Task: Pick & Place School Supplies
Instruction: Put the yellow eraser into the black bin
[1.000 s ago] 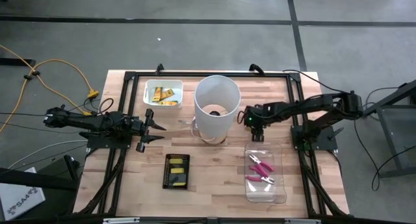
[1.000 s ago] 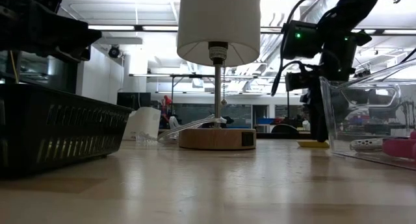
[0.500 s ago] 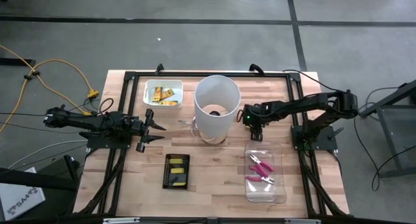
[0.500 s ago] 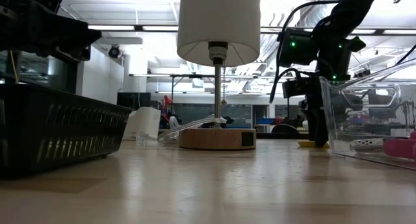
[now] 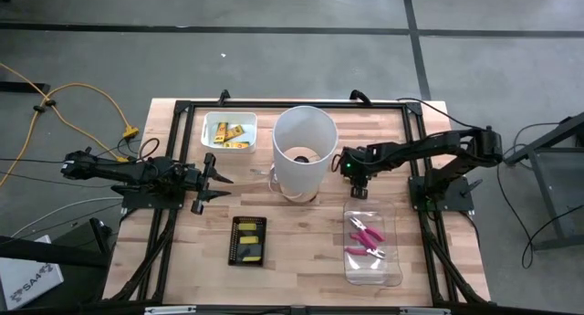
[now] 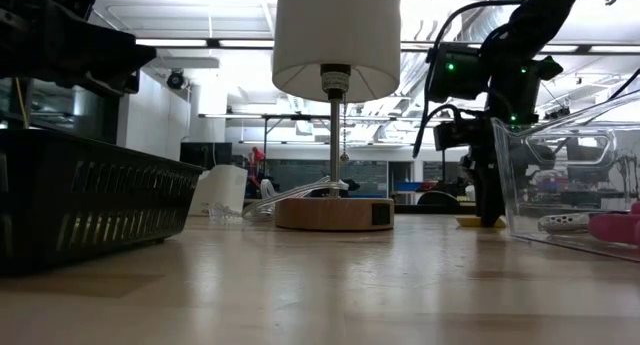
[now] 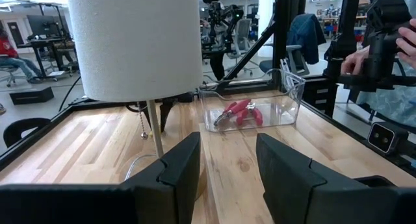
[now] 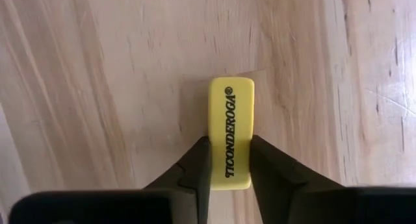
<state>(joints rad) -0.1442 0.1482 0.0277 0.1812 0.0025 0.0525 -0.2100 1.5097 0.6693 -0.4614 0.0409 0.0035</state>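
While our right gripper (image 8: pixel 229 160) pinches a yellow eraser (image 8: pixel 231 130) flat on the table (image 5: pixel 301 233), at three o'clock of the lamp (image 5: pixel 304 151), this piece is not yet lifted. Our left gripper (image 5: pixel 212 180) waits spread at nine o'clock. We judge the sorting partly done: pink pliers (image 5: pixel 367 238) sit in the clear bin (image 5: pixel 394 277), yellow pieces in the black basket (image 5: pixel 234 240) and white tray (image 5: pixel 207 131).
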